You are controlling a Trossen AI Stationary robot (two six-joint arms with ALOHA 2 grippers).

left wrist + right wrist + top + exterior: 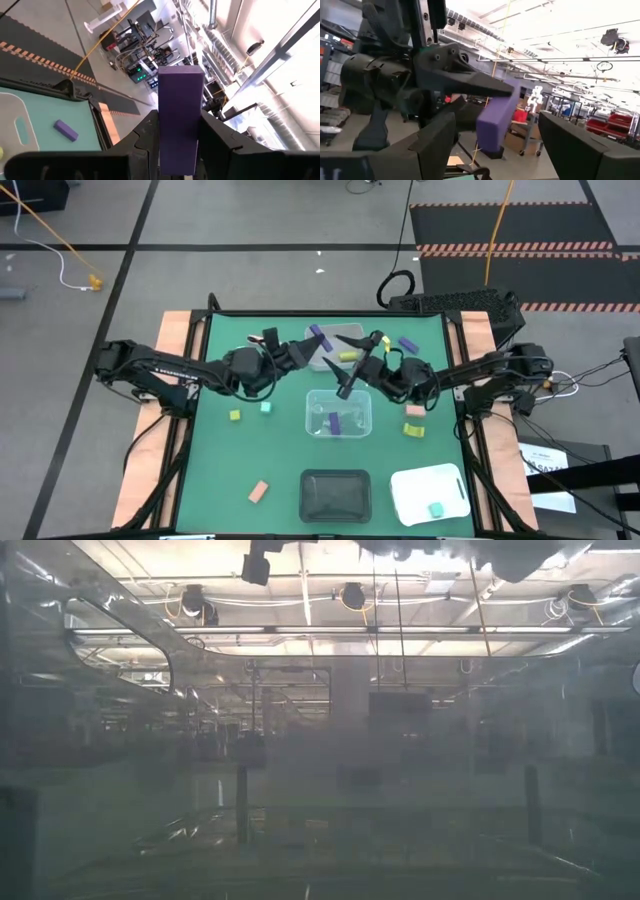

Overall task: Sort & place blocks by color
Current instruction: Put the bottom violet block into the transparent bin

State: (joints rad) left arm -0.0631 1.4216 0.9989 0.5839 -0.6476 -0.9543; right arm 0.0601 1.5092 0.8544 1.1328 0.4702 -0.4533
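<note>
My left gripper [312, 340] is raised over the table's far middle, shut on a purple block [180, 117]. My right gripper [352, 366] faces it from the right, open. In the right wrist view its fingers [440, 140] stand wide on either side of that purple block [497, 122] without touching it. More purple blocks [334, 421] lie in the clear tray [312, 430]. A mint block [436, 509] lies in the white tray [405, 485]. Loose on the mat are a purple block [407, 344], a yellow-green block [235, 416], a mint block [266, 408] and salmon blocks [258, 491]. My left gripper pinches the purple block by its two long side faces, near its lower end [179, 155], between both fingers [145, 142]. The block is lifted clear of the table. Its free end [180, 75] sticks out to the side, across the line of the fingers.
A second clear tray [322, 362] at the far middle holds a yellow block [347, 356]. The black tray [335, 493] sits at the near middle. A salmon block [415, 411] and a yellow block [413, 429] lie right of the clear tray. The two grippers are close together.
</note>
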